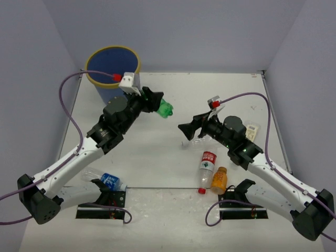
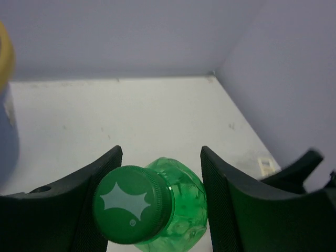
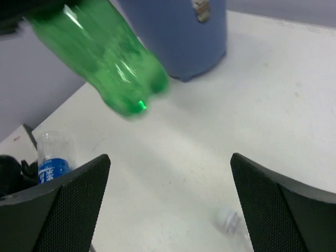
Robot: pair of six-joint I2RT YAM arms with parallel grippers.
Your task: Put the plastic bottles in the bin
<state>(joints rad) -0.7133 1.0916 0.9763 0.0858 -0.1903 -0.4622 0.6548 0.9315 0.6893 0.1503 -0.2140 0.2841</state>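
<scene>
The step in hand looks like the carry. The left gripper (image 1: pixel 152 101) is clamped on the green bottle (image 1: pixel 166 109) just below its cap. It holds the bottle off the table (image 1: pixel 157 157), base pointing right, near the blue bin (image 1: pixel 113 48) but not over its mouth. The next move calls for swinging back-left above the yellow rim before letting go. The right gripper (image 1: pixel 185 129) hangs with its jaws spread wide and empty, high above the table near a clear bottle (image 1: pixel 190 142). 3 more lie on the table: a red-labelled bottle (image 1: pixel 206 163), an orange bottle (image 1: pixel 219 180) and a blue-labelled bottle (image 1: pixel 108 181).
</scene>
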